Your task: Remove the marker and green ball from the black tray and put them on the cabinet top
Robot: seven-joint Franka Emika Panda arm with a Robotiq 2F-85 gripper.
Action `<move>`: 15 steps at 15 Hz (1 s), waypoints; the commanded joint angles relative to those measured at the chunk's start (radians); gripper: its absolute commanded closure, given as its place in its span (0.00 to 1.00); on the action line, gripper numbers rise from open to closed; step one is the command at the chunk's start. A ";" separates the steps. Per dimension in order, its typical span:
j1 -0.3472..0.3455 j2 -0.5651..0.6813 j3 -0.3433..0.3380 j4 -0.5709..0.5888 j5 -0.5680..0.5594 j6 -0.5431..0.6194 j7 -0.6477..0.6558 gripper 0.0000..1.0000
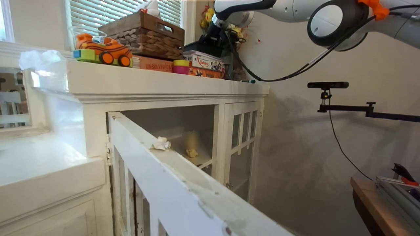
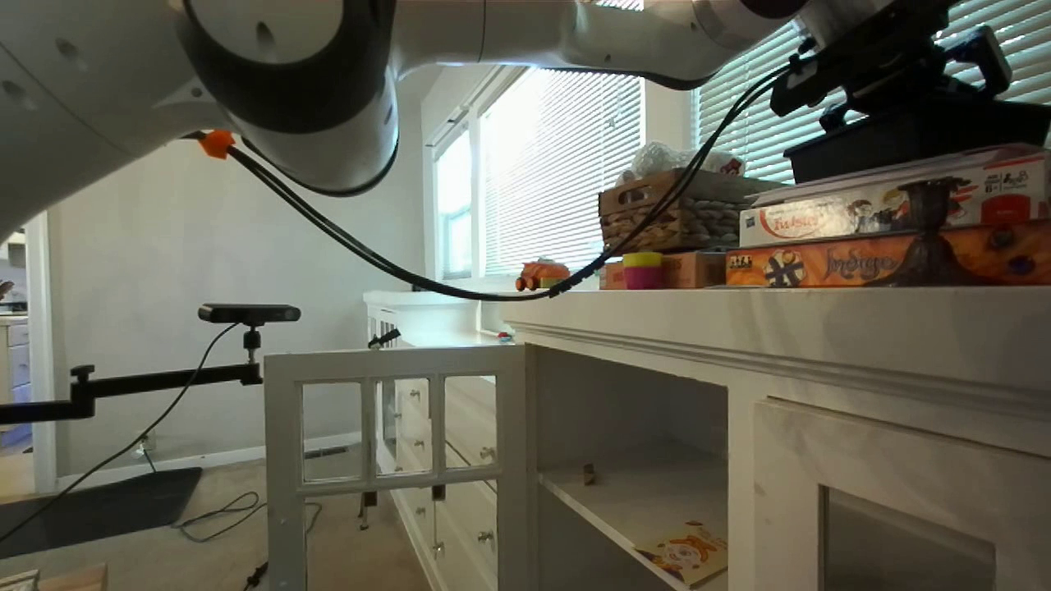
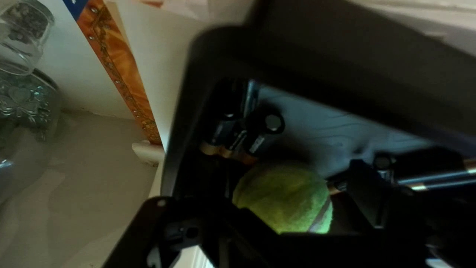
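Green tennis ball (image 3: 284, 197) lies in black tray (image 2: 928, 144), gripper (image 3: 297, 191) spread apart, seemingly astride it; probably light, springy, fuzz grippy not slippery, so pinch across its widest middle.

Wrist vw: into tray (image 3: 334, 63) (nr).

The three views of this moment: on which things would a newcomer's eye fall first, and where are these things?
Probably on the big robot arm, along the top of both exterior views. An orange toy car on the cabinet top and a white door standing open below that top might catch attention next. In the wrist view, the bright green ball stands out inside the black tray.
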 commanded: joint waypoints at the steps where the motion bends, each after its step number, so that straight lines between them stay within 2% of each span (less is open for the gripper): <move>1: -0.007 0.027 0.025 0.028 -0.011 0.036 -0.012 0.48; 4: -0.006 0.027 0.029 0.025 -0.011 0.055 -0.014 0.69; 8: -0.007 0.025 0.033 0.025 -0.010 0.058 -0.017 0.73; 15: -0.006 -0.017 0.065 0.002 0.006 0.029 -0.039 0.73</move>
